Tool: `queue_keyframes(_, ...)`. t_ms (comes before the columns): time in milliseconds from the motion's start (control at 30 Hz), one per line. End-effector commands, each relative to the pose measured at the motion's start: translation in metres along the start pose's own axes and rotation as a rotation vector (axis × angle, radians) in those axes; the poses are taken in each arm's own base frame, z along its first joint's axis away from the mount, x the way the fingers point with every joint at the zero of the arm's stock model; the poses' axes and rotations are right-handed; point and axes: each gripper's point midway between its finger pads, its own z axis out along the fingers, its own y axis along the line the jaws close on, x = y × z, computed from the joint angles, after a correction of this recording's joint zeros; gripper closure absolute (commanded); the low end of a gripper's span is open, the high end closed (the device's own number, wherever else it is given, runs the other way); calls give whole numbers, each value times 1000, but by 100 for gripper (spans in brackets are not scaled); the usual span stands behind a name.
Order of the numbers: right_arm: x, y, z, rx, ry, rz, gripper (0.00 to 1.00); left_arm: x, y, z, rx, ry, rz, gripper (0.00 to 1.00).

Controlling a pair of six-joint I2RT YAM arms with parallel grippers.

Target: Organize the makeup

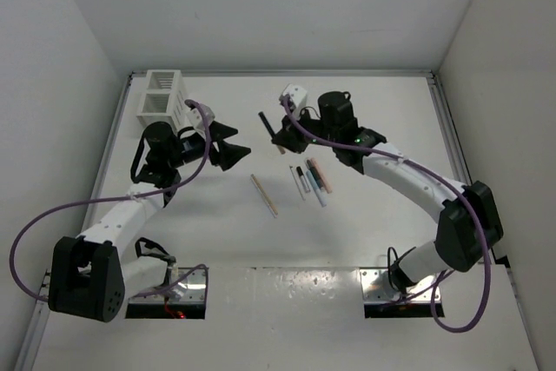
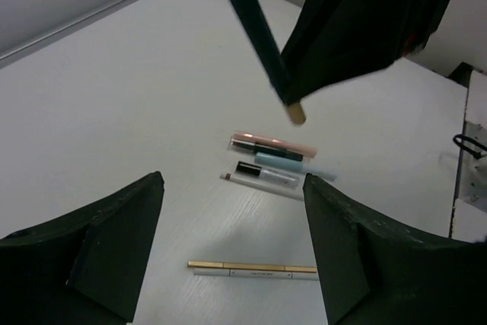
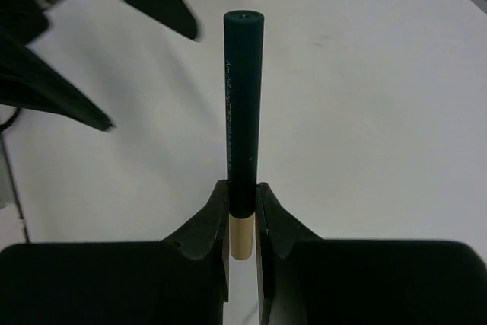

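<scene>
Right end effector point(image 3: 242, 215) pinching dark green pencil point(image 3: 243, 104), tan end down

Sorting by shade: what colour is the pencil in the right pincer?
Pencil: dark green; right wrist view.

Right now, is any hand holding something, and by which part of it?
The right hand grips the dark green pencil near its tan end. The left hand is open and holds nothing.

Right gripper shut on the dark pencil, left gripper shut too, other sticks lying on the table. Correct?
One thing is wrong: the left gripper is open, its jaws spread wide with nothing between them, as the left wrist view shows. The rest holds: the right gripper is shut on the dark pencil, and the other sticks lie on the table.
</scene>
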Motion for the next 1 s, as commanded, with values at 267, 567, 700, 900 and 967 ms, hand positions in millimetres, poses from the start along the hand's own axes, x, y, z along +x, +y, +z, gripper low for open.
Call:
queue_keyframes(267, -48, 84, 30, -366, -245, -172, 100, -50, -24, 9, 116, -119, 35, 26)
queue_keyframes(567, -47, 90, 35, -383, -250, -180, 100, -60, -9, 7, 14, -174, -51, 28)
queue_keyframes(700, -43, 89, 39, -384, -247, -165, 100, -63, -10, 7, 13, -197, -68, 35)
queue_keyframes(900, -45, 93, 42, -392, -259, -157, 100, -57, -10, 7, 9, -181, -84, 55)
queue_keyframes(967, -48, 93, 43, -392, -269, -155, 100, -53, -8, 7, 4, -169, -78, 70)
